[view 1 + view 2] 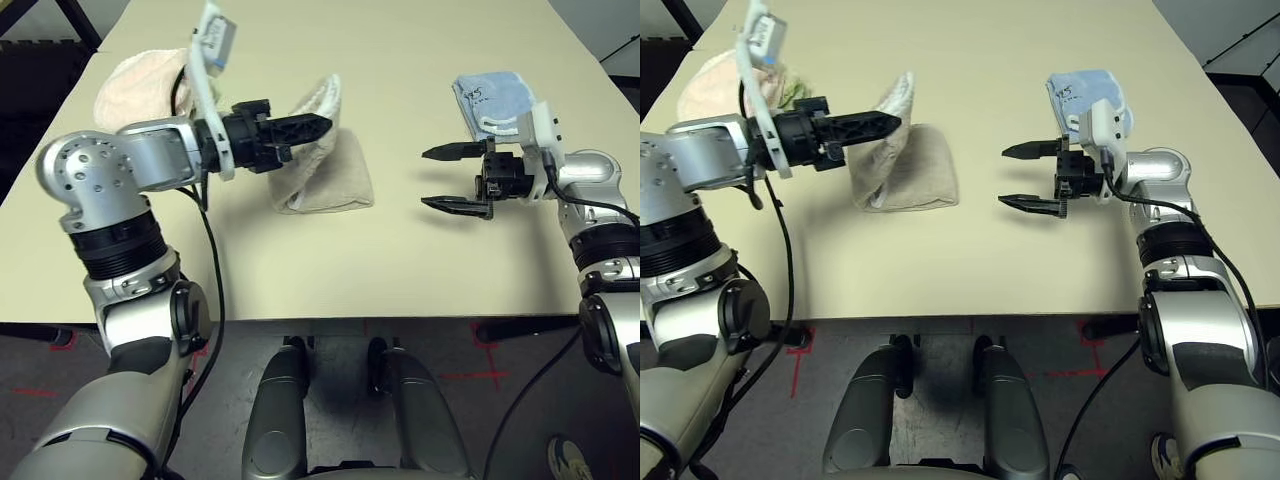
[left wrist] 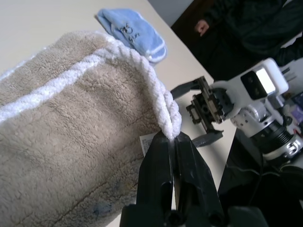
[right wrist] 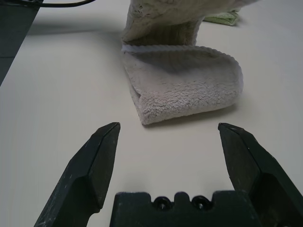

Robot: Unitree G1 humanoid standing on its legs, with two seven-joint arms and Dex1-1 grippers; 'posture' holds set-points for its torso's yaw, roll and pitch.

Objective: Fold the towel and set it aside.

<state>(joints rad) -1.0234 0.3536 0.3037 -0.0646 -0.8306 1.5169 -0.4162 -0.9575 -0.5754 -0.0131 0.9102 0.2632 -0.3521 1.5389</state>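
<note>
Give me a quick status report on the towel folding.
Left gripper shut on beige terry towel by its white edging, corner lifted. Right gripper open, apart from it. Nothing between them.

A cream-coloured table (image 1: 400,260) fills most of the head views, with a small light-blue folded towel (image 1: 492,100) lying at upper right of the frame and a pink folded towel (image 1: 140,85) at upper left. A person in dark clothing (image 2: 246,33) sits at the top right of the left wrist view, one hand (image 2: 202,26) visible. A green item (image 3: 222,18), too small to identify, lies at the top edge of the right wrist view.
</note>
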